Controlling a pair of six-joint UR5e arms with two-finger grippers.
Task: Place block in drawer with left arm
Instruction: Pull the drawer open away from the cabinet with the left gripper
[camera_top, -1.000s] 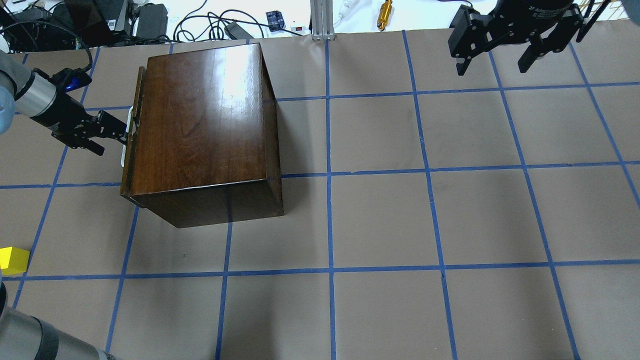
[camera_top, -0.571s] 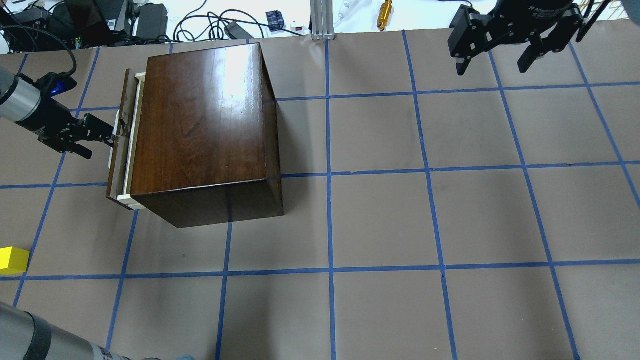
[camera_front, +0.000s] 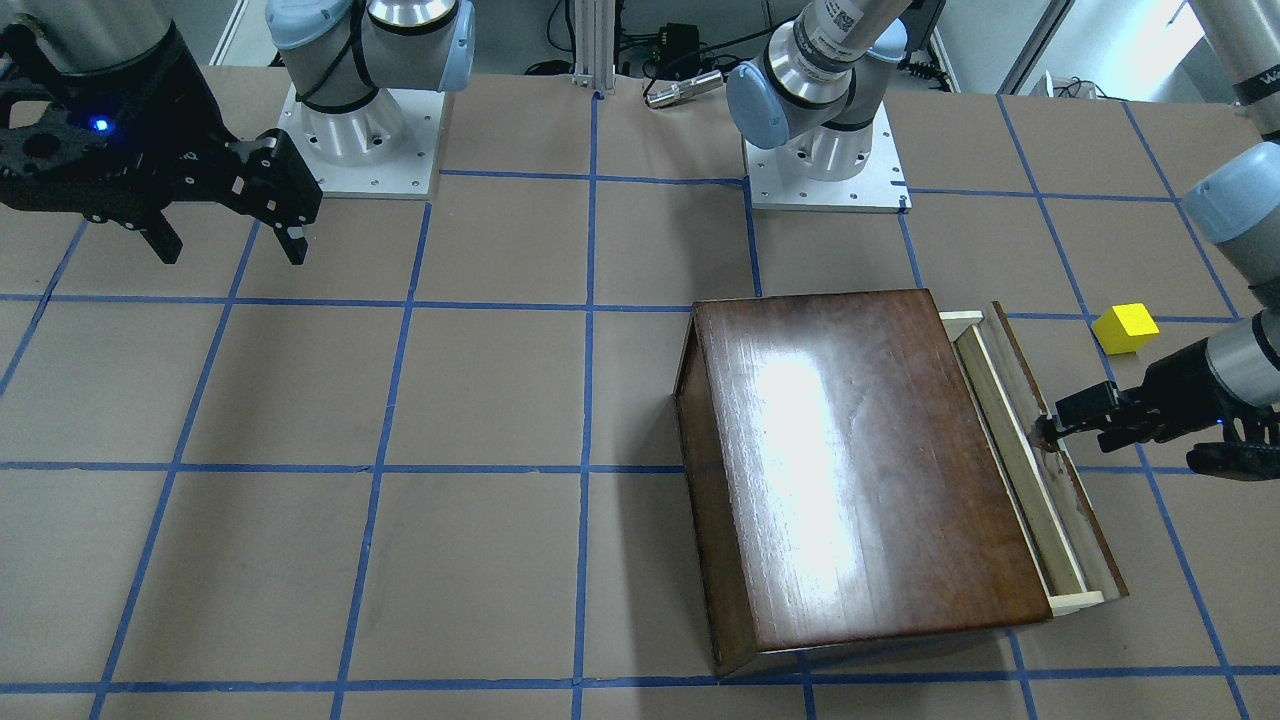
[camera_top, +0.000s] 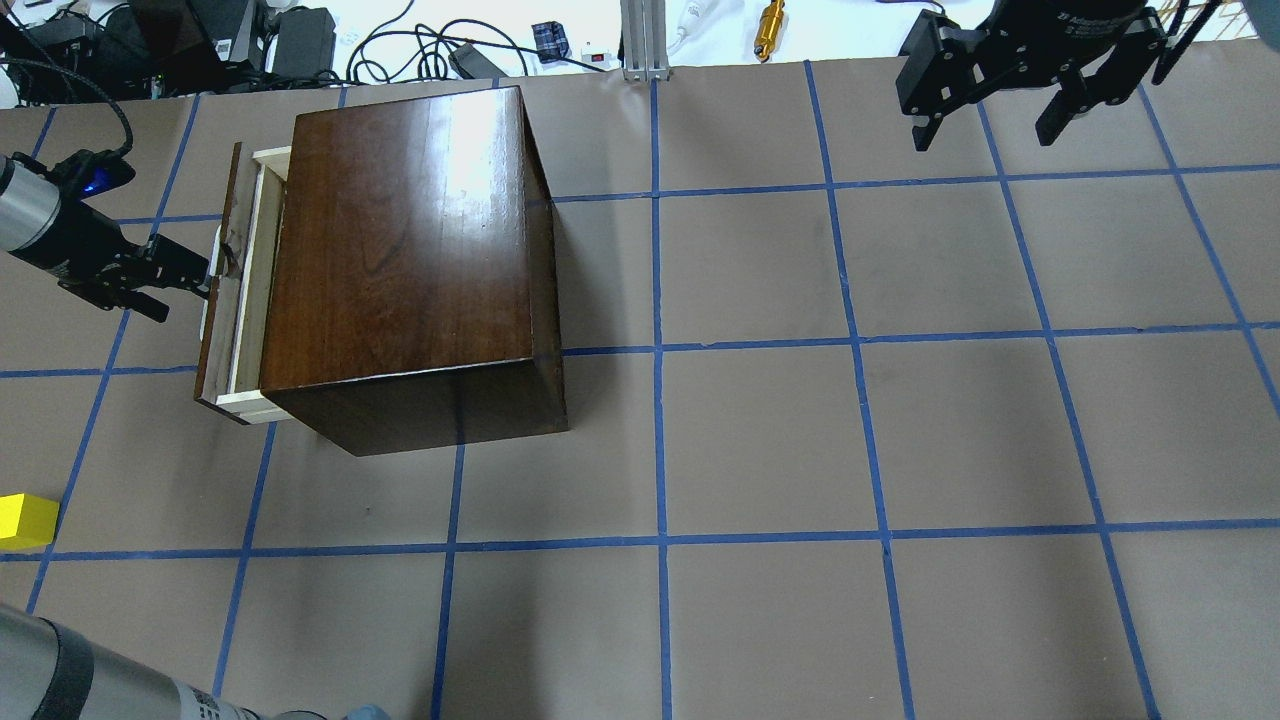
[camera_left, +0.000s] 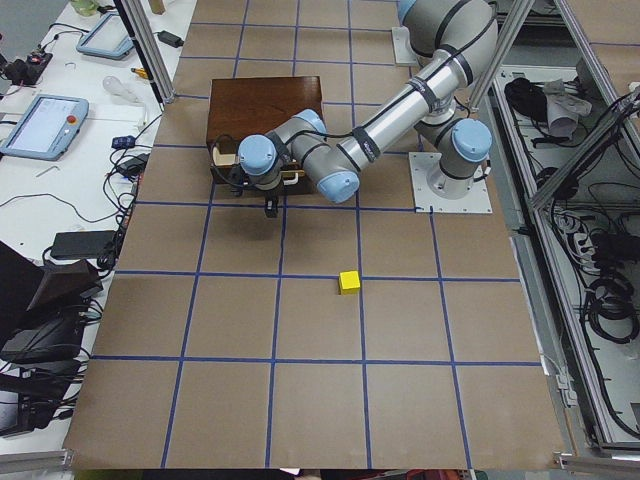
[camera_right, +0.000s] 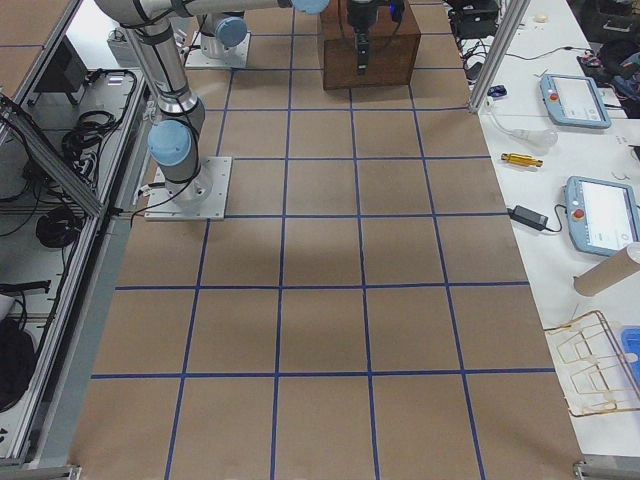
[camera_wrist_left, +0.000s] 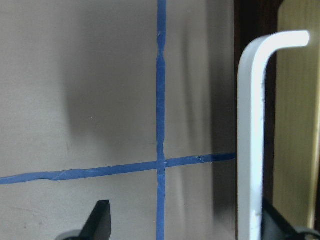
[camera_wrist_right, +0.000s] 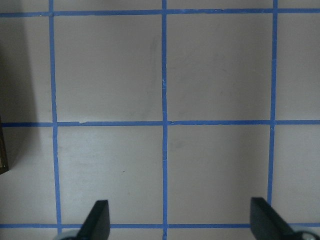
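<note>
The yellow block (camera_top: 25, 520) lies on the table near the left edge, apart from the cabinet; it also shows in the front view (camera_front: 1125, 328) and the left side view (camera_left: 349, 282). The drawer (camera_top: 252, 285) of the dark-brown cabinet (camera_top: 400, 250) is partly pulled out, showing its pale wood tray (camera_front: 1015, 450). My left gripper (camera_top: 185, 280) is open at the drawer front. The whitish handle (camera_wrist_left: 250, 140) stands between its fingers, close to the right finger (camera_wrist_left: 275, 222). My right gripper (camera_top: 985, 135) is open and empty, high at the far right.
Blue tape lines grid the brown table (camera_top: 760, 440). Cables, a power brick and a brass part (camera_top: 770, 28) lie beyond the far edge. The two arm bases (camera_front: 825, 160) stand on the robot's side.
The drawer has slid out to the left, from shut to partly open. My left gripper has moved left with the handle. The block and right arm have not moved.
</note>
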